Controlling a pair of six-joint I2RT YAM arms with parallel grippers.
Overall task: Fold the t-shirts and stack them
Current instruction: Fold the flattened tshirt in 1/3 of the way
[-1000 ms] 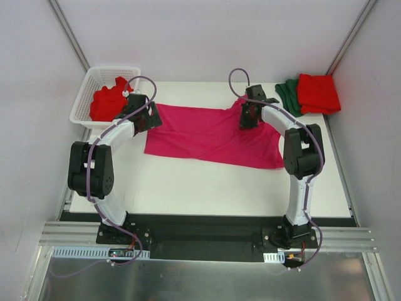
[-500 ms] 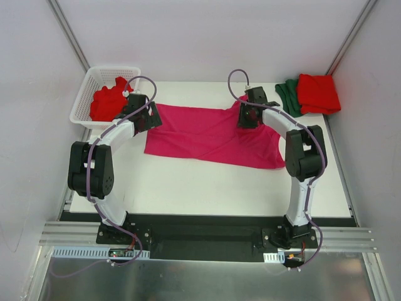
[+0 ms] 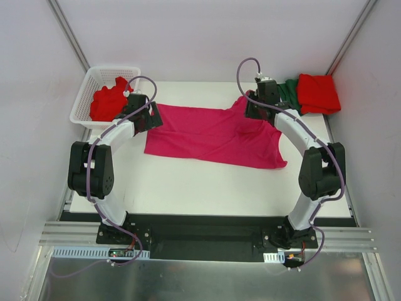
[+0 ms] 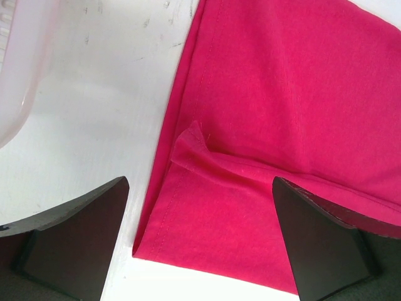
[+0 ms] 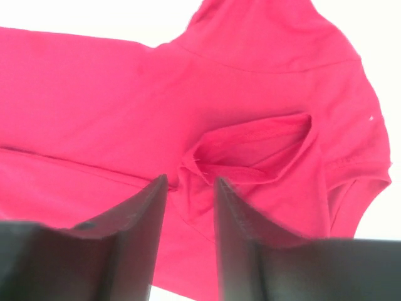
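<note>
Plainly light and limp, the pink shirt lies spread mid-table. Left gripper gapes wide over its hem corner; right gripper, slightly parted and empty, hovers near the sleeve. Best pinched at doubled hems. Beyond, folded red shirt overlaps green shirt.

Green shirt at the far right corner of the table is mostly buried under the folded red shirt, and the basket is blurry and cut off up close.
</note>
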